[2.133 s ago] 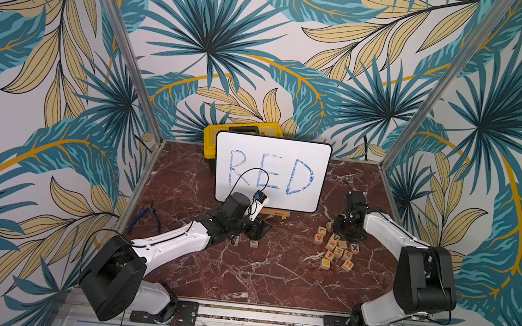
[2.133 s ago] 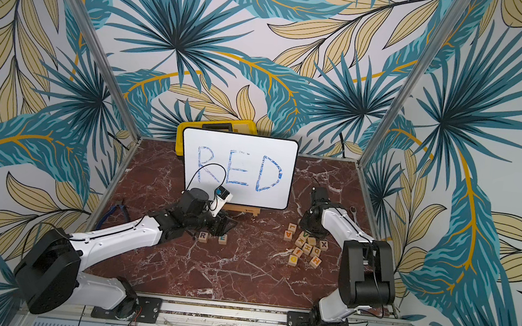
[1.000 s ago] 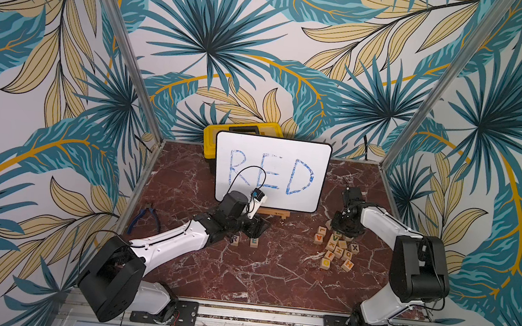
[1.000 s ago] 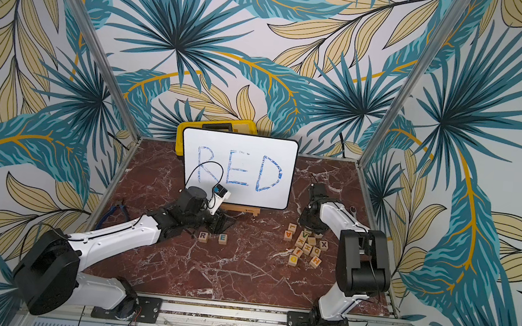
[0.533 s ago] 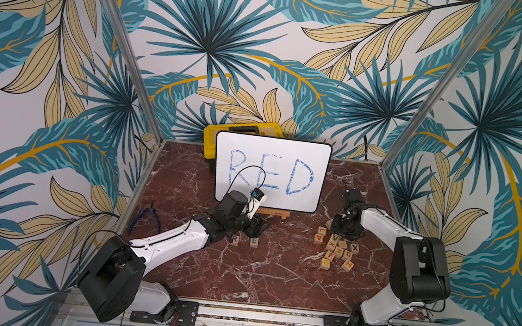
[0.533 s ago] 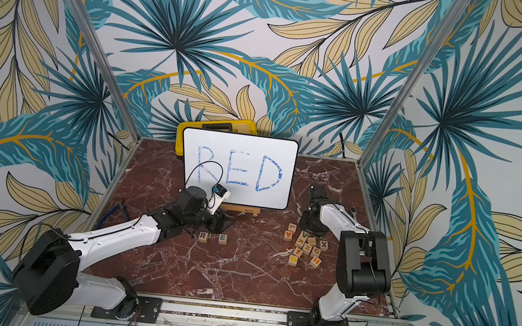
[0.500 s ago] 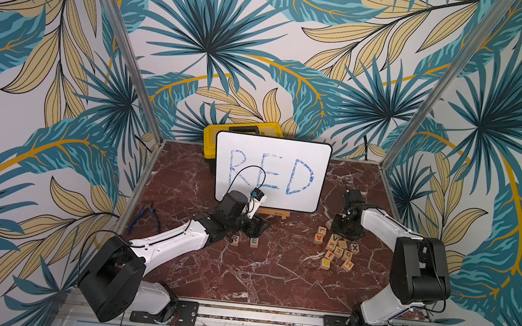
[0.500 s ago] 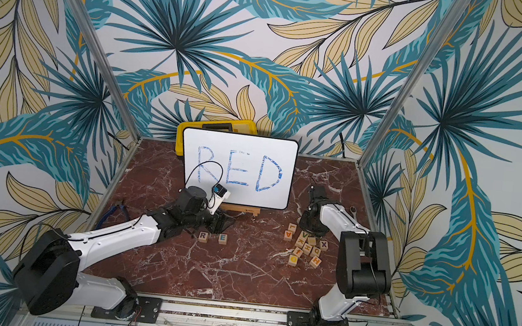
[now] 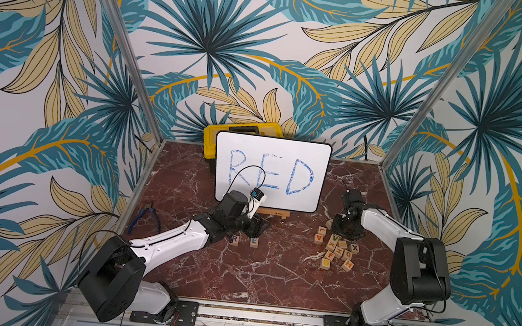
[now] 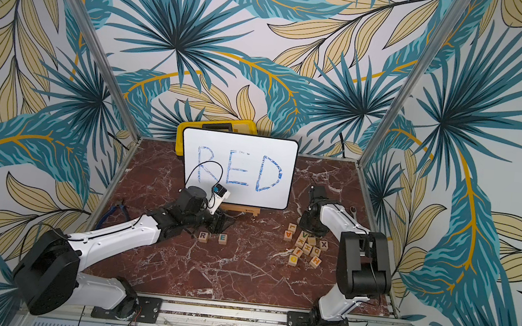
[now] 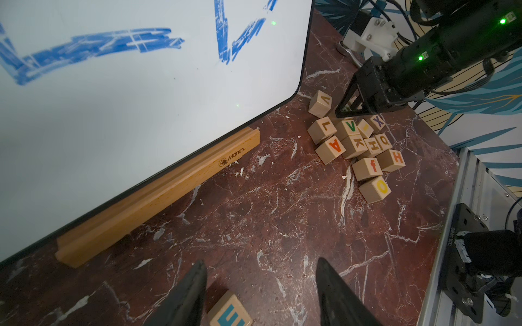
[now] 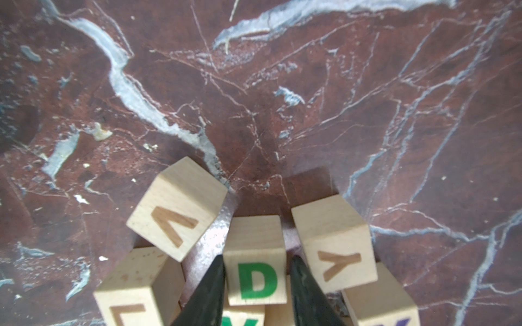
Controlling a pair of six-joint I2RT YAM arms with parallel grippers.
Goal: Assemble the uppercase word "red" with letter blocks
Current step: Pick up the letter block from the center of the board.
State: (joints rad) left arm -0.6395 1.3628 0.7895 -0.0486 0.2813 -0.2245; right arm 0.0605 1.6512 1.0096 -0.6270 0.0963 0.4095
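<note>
The R block (image 9: 235, 240) and E block (image 9: 254, 242) lie side by side on the marble in front of the whiteboard, seen in both top views. My left gripper (image 11: 260, 261) hovers just behind them, open and empty. The E block (image 11: 230, 312) lies near one of its fingers. At the back of the pile, my right gripper (image 12: 257, 256) is part open around the D block (image 12: 255, 279), one finger on each side. The green D faces the right wrist camera. In a top view the right gripper (image 9: 342, 230) hides this block.
A pile of other letter blocks (image 9: 336, 251), among them V, L, A, K, H and O, crowds around the D block. The whiteboard (image 9: 272, 171) reading RED stands on a wooden stand (image 11: 158, 197), with a yellow case (image 9: 243, 129) behind. Blue pliers (image 9: 148, 216) lie at the left edge.
The right wrist has shifted slightly over the back of the pile. The left arm has eased back a little from the R and E blocks.
</note>
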